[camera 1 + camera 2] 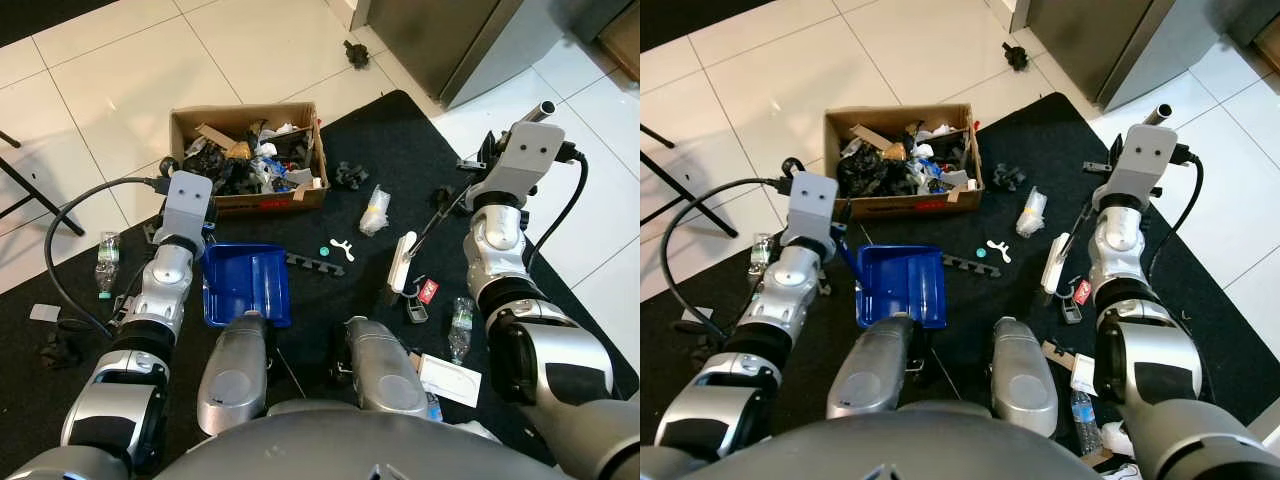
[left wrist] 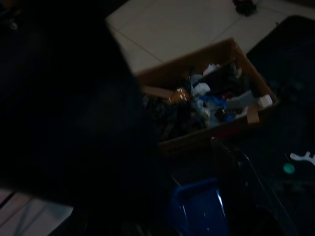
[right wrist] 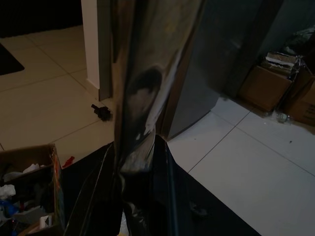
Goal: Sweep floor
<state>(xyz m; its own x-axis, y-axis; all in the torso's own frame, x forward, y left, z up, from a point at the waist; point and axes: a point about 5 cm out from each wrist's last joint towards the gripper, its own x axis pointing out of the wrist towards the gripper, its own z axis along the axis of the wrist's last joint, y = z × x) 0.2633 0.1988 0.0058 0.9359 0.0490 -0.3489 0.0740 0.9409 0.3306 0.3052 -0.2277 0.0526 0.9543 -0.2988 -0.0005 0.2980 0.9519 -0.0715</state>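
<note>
robot standing over a littered black mat, blue dustpan in the left gripper, broom in the right.

the left gripper (image 1: pixel 205 243) is hidden under its wrist block, so how its fingers sit on the blue dustpan (image 1: pixel 247 284) i cannot tell; the left wrist view is very dark, with the blue pan and the cardboard box (image 2: pixel 216 98) of scraps still readable. the right gripper (image 3: pixel 140 162) is closed around the silver broom handle (image 3: pixel 142 73), which blurs across that view; the white broom head (image 1: pixel 403 262) rests on the mat between a crushed clear bottle (image 1: pixel 375 210) and a red scrap (image 1: pixel 428 291). the black mat (image 1: pixel 400 140) lies on glossy white tiles (image 1: pixel 130 80), beside a grey cabinet (image 1: pixel 440 40).
</note>
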